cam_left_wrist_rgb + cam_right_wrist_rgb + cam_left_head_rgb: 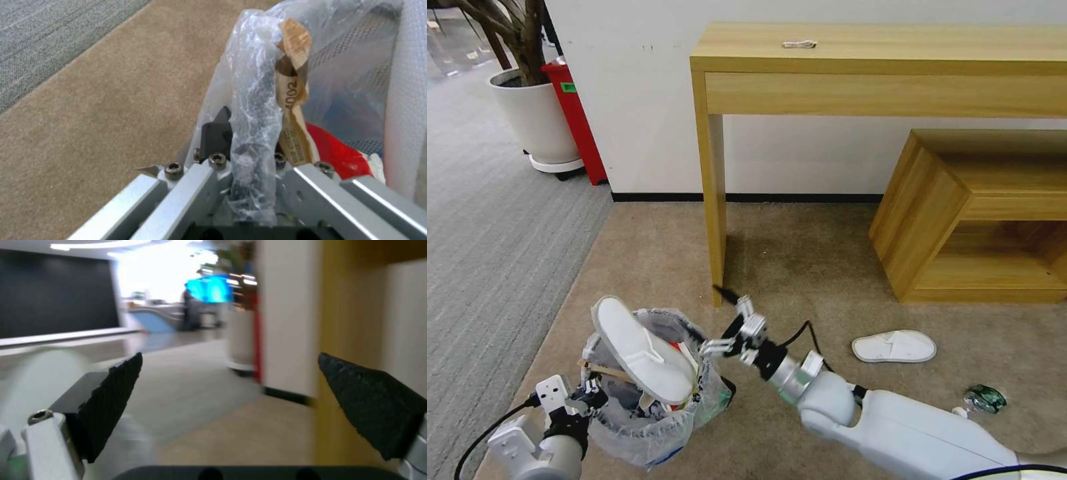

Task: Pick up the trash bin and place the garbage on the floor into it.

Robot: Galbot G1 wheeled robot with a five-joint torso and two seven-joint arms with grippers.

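Head view: one trash bin (647, 400) sits on the tan floor (800, 267) at its grey-carpet edge, one white slipper (640, 350) poking out, a second slipper (894, 347) lying flat with open carpet around; the right gripper (727, 330) hovers beside the rim, fingers spread. Left wrist view: the left gripper (249, 160) pinches the crinkled bag-lined rim. Right wrist view: two ridged black pads (111, 400) stand wide apart.

Even indoor light, soft shadow under the desk (880, 67); right wrist view motion-blurred, with ceiling glare behind.
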